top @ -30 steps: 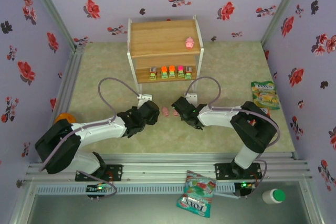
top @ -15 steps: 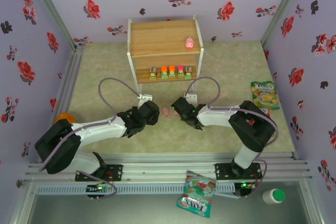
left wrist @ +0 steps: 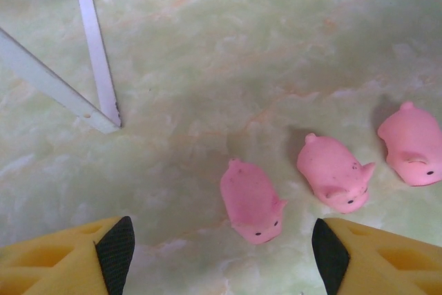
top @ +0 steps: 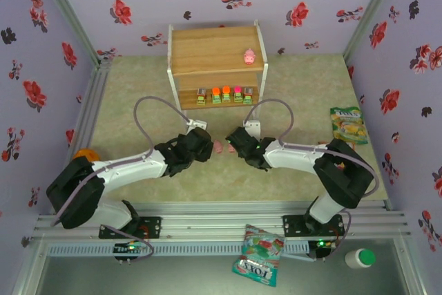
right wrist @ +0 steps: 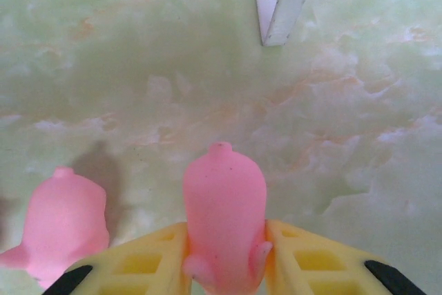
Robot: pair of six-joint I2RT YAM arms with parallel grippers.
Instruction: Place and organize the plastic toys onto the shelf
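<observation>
**Item 1 – R gripper point(right wrist: 224, 264).** Closed on the held pig point(right wrist: 224, 215). The yellow fingers point(right wrist: 155, 260) press on both flanks, and the pig's tail end points away from the wrist cam. A second pig point(right wrist: 63, 222) lies just beside it to the left on the tabletop point(right wrist: 345, 136), not touching. A white shelf leg point(right wrist: 283, 1) stands ahead, well apart.

**Item 2 – L gripper point(left wrist: 222, 250).** Jaws stand apart, nothing gripped. Three pigs lie loose on the tabletop in a slanted row.
- The nearest pig point(left wrist: 253, 202) sits just ahead of the gap btwn the fingertips and touches neither.
- The middle pig point(left wrist: 334, 173) and the far-right pig point(left wrist: 413, 144) step off to the right, each apart from the next.

**Item 3 – top view.** Both grippers are low over the tabletop in front of the shelf point(top: 207, 50), tips toward each other, w/ the pig cluster point(top: 218, 146) btwn them. The shelf is upright at the far side.
- Top tier: one shelf pig point(top: 249, 56) at the right end.
- Lower tier: five blocky pieces point(top: 226, 94) in a row. Can't tell if they touch.

**Item 4 – other.** One snack bag point(top: 347, 124) lies at the right, and a second bag point(top: 259, 253) is on the near rail.
</observation>
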